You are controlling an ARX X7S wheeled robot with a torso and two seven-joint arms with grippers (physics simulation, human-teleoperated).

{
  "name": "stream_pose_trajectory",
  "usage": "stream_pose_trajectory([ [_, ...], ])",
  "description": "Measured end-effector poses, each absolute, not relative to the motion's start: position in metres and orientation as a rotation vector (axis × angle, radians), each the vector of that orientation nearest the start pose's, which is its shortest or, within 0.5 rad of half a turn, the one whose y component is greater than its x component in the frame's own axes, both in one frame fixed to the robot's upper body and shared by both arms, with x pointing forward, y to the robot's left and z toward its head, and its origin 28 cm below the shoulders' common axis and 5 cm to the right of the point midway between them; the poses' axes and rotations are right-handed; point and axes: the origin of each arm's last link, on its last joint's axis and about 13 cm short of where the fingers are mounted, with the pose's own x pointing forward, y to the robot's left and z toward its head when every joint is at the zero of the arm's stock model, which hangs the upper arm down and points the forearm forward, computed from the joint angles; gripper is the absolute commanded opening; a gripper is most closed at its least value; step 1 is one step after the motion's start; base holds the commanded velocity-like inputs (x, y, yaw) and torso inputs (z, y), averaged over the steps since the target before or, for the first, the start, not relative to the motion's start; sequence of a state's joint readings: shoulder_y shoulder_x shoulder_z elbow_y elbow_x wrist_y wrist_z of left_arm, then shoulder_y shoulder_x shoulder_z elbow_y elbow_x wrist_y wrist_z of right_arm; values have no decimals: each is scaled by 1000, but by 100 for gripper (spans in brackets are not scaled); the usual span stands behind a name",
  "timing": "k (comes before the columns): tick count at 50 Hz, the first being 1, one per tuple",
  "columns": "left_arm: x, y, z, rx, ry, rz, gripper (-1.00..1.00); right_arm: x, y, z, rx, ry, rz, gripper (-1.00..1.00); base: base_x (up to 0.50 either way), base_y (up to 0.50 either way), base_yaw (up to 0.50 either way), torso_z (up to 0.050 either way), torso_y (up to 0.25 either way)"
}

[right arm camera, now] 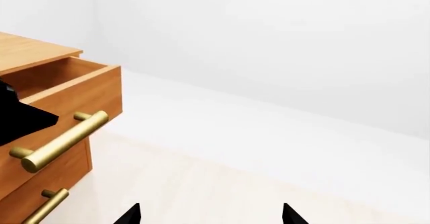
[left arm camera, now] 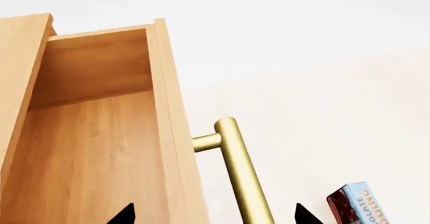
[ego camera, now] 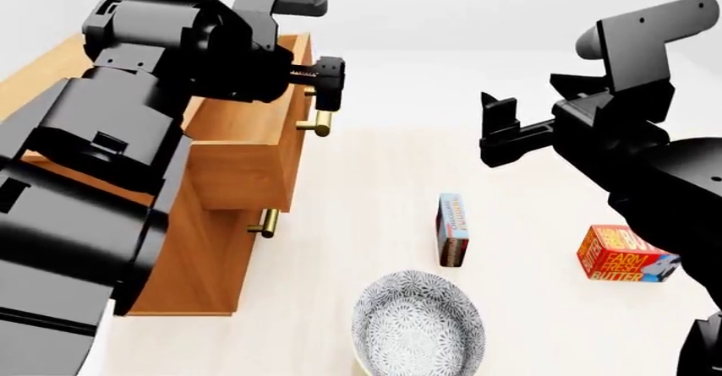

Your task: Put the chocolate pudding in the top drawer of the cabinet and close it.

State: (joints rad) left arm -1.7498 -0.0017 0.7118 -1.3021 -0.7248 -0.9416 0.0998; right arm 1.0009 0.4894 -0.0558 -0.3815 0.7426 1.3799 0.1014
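Observation:
The cabinet (ego camera: 215, 258) stands at the left, and its top drawer (ego camera: 243, 169) is pulled out and looks empty inside (left arm camera: 87, 148). My left gripper (left arm camera: 215, 215) is open above the drawer's front. The brass bar handle (left arm camera: 238, 168) and the front board lie between its fingertips, which do not touch them. In the head view it (ego camera: 324, 93) sits over the handle (ego camera: 319, 124). The chocolate pudding (ego camera: 452, 228) stands on its edge on the pale surface, to the right of the cabinet, and it also shows in the left wrist view (left arm camera: 356, 206). My right gripper (ego camera: 496, 131) is open and empty, raised above the pudding.
A patterned grey bowl (ego camera: 418, 327) sits at the front, just before the pudding. A red-orange butter box (ego camera: 626, 255) lies at the right. The lower drawer (right arm camera: 37, 183) with its smaller handle (ego camera: 266, 221) is shut. The right wrist view shows the top drawer's handle (right arm camera: 64, 141).

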Motion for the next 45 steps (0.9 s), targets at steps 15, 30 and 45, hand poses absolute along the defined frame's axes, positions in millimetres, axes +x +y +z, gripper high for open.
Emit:
stream_pose_trajectory([
  [15,408,183,300,31,589,-273,100,279,-163,274,-151,89,236,100,0,0,0,0,0],
  [30,409,181,295,36,595,-279,100,278,-165,274,-148,92,233,100,0,0,0,0,0],
  [45,408,172,295,33,592,-332,100,279,-166,273,-146,89,228,100,0,0,0,0,0],
])
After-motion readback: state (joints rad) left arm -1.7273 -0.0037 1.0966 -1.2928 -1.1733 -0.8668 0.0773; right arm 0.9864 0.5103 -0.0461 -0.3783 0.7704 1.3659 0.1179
